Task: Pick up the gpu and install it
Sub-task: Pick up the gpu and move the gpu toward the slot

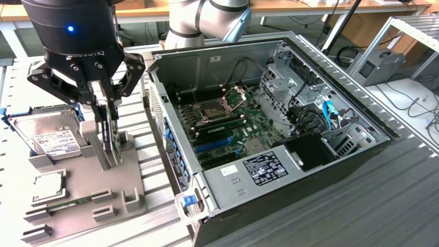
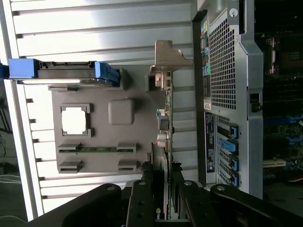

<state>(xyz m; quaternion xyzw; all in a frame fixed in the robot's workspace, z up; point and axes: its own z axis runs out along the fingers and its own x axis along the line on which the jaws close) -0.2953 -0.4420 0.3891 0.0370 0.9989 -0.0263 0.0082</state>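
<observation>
- Beside the open grey metal computer case, on the exterior view's left, we see the black two-fingered gripper reaching down over the grey moulded parts holder.
- Its fingers stand a little apart, clamped on both faces of the gpu, a thin green circuit-board card with a silver end bracket.
- We find the card upright on its edge at the holder, near the case's perforated wall. We cannot tell whether it is lifted clear.
- On the exterior view's left of the card, a silver hard drive with a white label sits in the holder.

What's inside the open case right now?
Motherboard with open CPU socket, blue slots, labelled power supply, cables. Board under the drive cage is hidden.
</observation>
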